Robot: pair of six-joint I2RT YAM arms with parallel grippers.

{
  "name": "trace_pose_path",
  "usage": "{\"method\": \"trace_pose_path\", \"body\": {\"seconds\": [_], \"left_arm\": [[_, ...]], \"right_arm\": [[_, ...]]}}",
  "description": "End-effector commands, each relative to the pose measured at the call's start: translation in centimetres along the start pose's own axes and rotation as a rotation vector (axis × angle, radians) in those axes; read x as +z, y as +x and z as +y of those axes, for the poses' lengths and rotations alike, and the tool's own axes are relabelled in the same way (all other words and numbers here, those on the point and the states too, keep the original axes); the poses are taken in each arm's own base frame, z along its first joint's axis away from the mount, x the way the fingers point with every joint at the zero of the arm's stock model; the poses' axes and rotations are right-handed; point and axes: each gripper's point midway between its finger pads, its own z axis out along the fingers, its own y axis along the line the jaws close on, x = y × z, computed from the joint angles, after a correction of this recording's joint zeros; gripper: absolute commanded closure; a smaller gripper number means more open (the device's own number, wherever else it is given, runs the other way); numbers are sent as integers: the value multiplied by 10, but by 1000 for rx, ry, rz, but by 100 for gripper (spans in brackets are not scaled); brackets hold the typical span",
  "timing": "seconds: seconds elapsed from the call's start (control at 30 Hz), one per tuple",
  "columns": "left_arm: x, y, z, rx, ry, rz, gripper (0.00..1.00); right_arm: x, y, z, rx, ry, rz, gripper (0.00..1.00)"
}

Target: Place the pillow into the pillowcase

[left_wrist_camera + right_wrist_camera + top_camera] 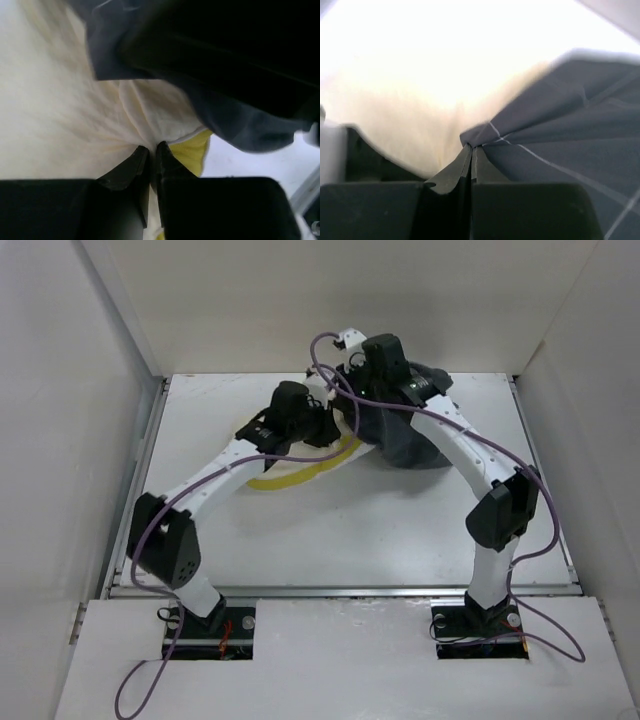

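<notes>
Cream, soft creased pillow (65, 110); dark grey pillowcase (560, 130) (thin pale check).

We see the pillow (60, 115) as soft cream cloth, matt and faintly fuzzy, finely creased, with a smoother, brighter yellow edge. The pillowcase (570, 125) is thin dark woven cloth, matt, crossed by fine light threads. The left gripper (152, 148) and right gripper (471, 148) look like matt black plastic. The arms (460, 440) wear smooth white plastic shells with black joints. The table (350, 540) is smooth, matt white.
</notes>
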Motion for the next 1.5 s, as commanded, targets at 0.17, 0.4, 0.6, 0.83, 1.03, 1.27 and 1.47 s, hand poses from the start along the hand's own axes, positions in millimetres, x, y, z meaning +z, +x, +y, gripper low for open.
{"method": "trace_pose_path", "body": {"seconds": [0.17,0.4,0.6,0.83,1.03,1.27,1.47], "left_arm": [[-116,-161,-100,17,250,-591,100],[-67,-138,-68,-98,110,-467,100],[-54,-102,-36,-152,-4,-404,99],[-40,-89,-45,-75,74,-303,16],[-46,-75,-52,-42,114,-259,0],[-67,-33,6,-166,-133,-238,0],[-79,9,53,-324,-232,-218,0]], "right_arm": [[-14,-48,131,-70,-578,-101,100],[-14,-26,121,-10,-408,-72,100],[-6,6,73,97,-214,-24,58],[-33,18,-19,243,60,-20,17],[-93,36,-64,281,291,-46,0],[-116,87,-72,302,397,52,0],[-50,121,18,189,249,189,0]]}}
